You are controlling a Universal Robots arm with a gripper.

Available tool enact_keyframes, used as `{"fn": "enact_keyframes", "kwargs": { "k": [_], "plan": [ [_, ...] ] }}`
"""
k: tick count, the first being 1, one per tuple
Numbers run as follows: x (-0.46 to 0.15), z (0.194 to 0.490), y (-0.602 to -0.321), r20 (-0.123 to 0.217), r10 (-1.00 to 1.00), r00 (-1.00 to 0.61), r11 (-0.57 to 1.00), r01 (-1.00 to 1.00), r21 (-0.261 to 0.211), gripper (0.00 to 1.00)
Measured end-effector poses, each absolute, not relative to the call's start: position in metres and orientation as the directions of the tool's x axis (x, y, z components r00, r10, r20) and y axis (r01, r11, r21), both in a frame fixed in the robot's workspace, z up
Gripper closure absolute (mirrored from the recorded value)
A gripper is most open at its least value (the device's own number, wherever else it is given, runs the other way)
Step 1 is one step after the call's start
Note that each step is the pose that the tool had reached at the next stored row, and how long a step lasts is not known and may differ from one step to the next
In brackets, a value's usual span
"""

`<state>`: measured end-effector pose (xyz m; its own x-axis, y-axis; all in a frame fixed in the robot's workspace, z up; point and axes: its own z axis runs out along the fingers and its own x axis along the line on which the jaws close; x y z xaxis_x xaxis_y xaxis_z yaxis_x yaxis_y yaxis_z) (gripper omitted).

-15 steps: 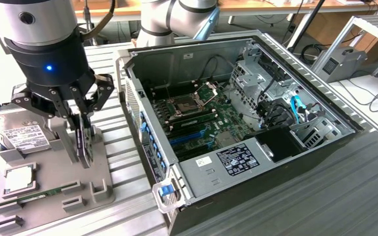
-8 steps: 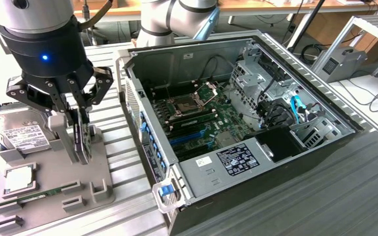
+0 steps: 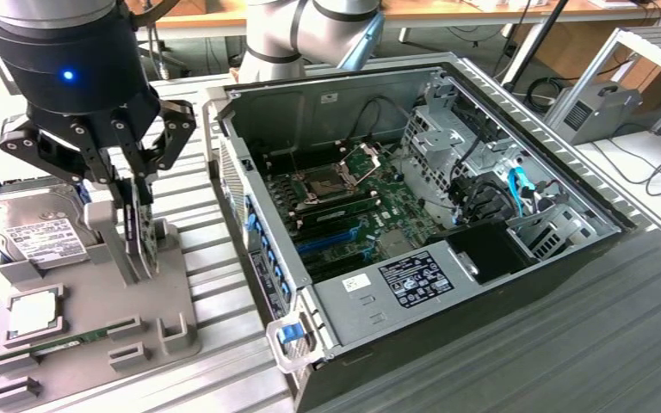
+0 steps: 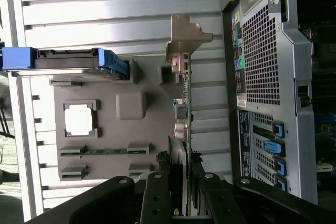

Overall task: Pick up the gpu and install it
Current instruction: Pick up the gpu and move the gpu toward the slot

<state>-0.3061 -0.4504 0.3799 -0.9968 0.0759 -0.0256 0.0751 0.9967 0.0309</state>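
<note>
The gpu [image 3: 145, 254] stands on edge in a slot of the grey holder tray [image 3: 89, 344], dark and thin in the exterior view. In the wrist view the gpu [image 4: 184, 95] runs as a narrow green edge with its silver bracket [image 4: 185, 38] at the far end. My gripper [image 3: 135, 219] comes down from above with one finger on each side of the card. Its fingertips [image 4: 170, 179] press against the card's faces, so the gripper [image 4: 184, 187] is shut on the gpu, which still sits in the holder.
The open computer case [image 3: 423, 224], motherboard exposed, lies at the exterior view's right of the tray; its rear panel [image 4: 262, 77] is close beside the card. On the tray are a hard drive [image 3: 32, 228], a CPU [image 3: 34, 314] and a RAM stick [image 3: 72, 342].
</note>
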Motion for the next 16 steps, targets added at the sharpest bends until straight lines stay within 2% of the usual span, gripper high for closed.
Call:
{"fn": "enact_keyframes", "kwargs": {
  "k": [16],
  "plan": [
    [-0.3061,0.3844,-0.4504,-0.026,0.076,-0.997,0.997,0.075,0.031,0.74]
  ]
}}
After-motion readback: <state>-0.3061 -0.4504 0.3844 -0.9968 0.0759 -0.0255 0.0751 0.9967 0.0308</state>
